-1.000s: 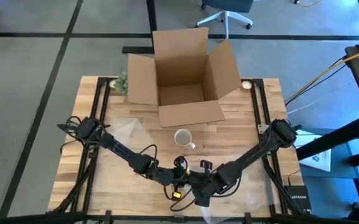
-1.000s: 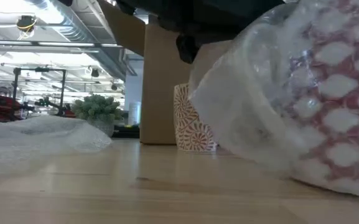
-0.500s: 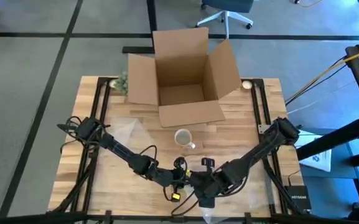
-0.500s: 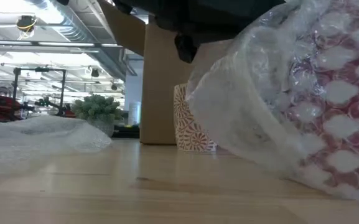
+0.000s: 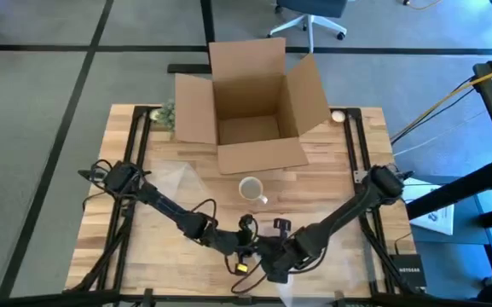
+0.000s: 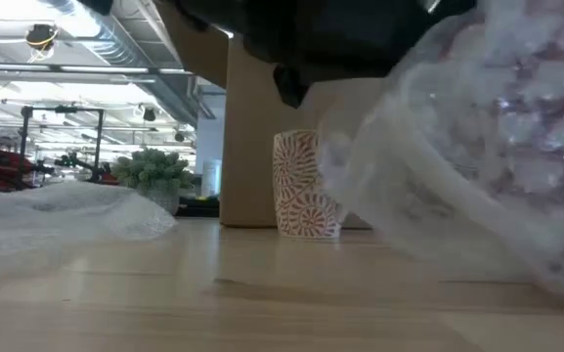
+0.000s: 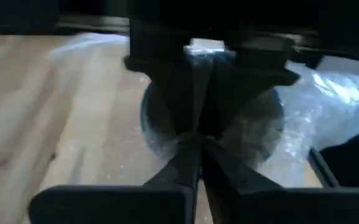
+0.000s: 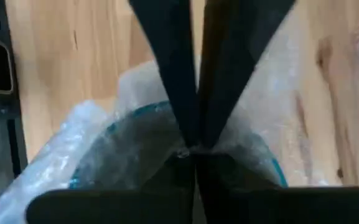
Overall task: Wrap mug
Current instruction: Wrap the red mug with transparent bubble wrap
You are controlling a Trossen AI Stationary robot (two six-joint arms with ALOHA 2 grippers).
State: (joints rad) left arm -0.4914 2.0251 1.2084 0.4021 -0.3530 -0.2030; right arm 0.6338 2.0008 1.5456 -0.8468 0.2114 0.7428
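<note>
I read this as the middle of the wrapping step. Both grippers meet at the near edge of the table (image 5: pixel 143 247), over a mug (image 8: pixel 167 155) bundled in bubble wrap (image 6: pixel 477 176). In the left wrist view the left gripper (image 7: pixel 199 140) has its fingers pressed together with film between the tips, just above the mug's round mouth. The right gripper (image 8: pixel 195 149) is likewise pinched closed on the wrap at the rim, which shows a blue edge through the plastic. From the low view the bundle looks tilted or lifted off the wood, though the picture is too smeared there for me to be sure.

A second mug (image 5: pixel 251 188), white with a red pattern, stands upright and bare near the table's middle, just in front of the box (image 5: pixel 250 102). More loose wrap (image 5: pixel 170 177) lies on the left side of the table.

Next, I judge, the free film has to be folded or tucked over the mouth and the bundle turned so the wrap closes round it; one gripper must keep its pinch while the other regrips, or the sheet will spring back.

The box stands open at the far side, flaps spread, and I see nothing inside it. The near mug's mouth appears to have film pushed into it.
</note>
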